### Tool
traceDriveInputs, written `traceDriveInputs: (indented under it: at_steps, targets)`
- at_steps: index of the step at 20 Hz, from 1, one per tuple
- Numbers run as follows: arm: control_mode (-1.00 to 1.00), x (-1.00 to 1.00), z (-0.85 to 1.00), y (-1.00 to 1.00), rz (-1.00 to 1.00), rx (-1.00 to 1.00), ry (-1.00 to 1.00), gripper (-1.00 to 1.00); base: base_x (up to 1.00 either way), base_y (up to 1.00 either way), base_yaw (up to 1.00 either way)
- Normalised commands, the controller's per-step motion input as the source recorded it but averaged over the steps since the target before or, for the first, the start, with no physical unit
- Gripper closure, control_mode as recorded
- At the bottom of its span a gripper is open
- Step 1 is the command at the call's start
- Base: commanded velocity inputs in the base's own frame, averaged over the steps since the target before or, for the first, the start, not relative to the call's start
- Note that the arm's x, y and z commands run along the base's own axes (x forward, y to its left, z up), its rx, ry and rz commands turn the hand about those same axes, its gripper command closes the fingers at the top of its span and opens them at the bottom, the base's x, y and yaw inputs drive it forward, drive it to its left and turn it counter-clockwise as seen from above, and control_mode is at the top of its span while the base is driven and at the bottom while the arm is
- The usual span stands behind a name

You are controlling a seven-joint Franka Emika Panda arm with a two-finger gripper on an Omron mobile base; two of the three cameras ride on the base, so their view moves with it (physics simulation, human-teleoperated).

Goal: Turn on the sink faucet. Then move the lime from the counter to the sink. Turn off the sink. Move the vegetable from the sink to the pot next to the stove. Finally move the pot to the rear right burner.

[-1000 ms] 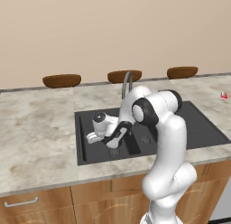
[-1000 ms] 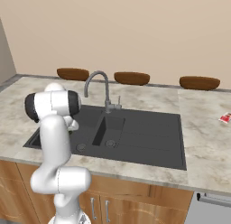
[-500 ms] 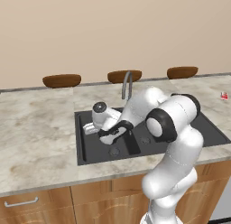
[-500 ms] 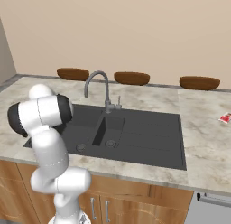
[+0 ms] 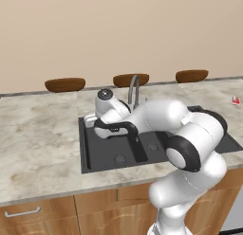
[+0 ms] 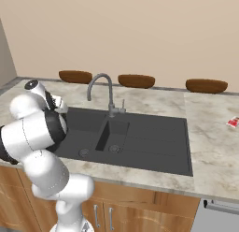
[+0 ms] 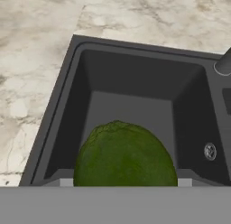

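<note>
The lime [image 7: 124,155], a dark green ball, sits between my fingertips [image 7: 66,182] close to the hand camera, hanging over the left basin of the dark sink [image 7: 131,105]. My gripper [image 7: 125,182] is shut on it. In the base views the hand [image 5: 107,108] [image 6: 52,102] hovers above the sink's [image 5: 109,156] [image 6: 149,142] left end, left of the grey gooseneck faucet [image 5: 134,89] [image 6: 100,81]. No water stream can be made out. The pot and stove are out of view.
Three brown chair backs stand behind the counter's far edge. A small red item [image 6: 232,122] lies on the marbled counter [image 5: 38,134] at the right. My white arm's elbow [image 5: 185,151] hangs over the sink's front edge.
The hand with the lime has risen and drifted toward the back of the left basin. The elbow swung out toward the counter's front edge.
</note>
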Motion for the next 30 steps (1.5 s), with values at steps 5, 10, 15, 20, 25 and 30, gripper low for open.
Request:
traceDriveInputs:
  at_steps: [5, 10, 15, 20, 25, 30]
  targets:
    - [-1.00, -0.29, 0.57, 0.06, 0.00, 0.00, 0.00, 1.00, 0.00, 0.00, 0.00]
    - [-1.00, -0.43, 0.38, -0.08, 0.00, 0.00, 0.00, 1.00, 0.00, 0.00, 0.00]
    - [-1.00, -0.44, 0.41, -0.10, 0.00, 0.00, 0.00, 1.00, 0.00, 0.00, 0.00]
    - [-1.00, -0.51, 0.34, -0.31, 0.00, 0.00, -0.03, 1.00, 0.00, 0.00, 0.00]
    - [-1.00, -0.40, 0.39, -0.22, 0.00, 0.00, -0.04, 1.00, 0.00, 0.00, 0.00]
    - [-1.00, 0.00, 0.02, 0.00, 0.00, 0.00, 0.00, 1.00, 0.00, 0.00, 0.00]
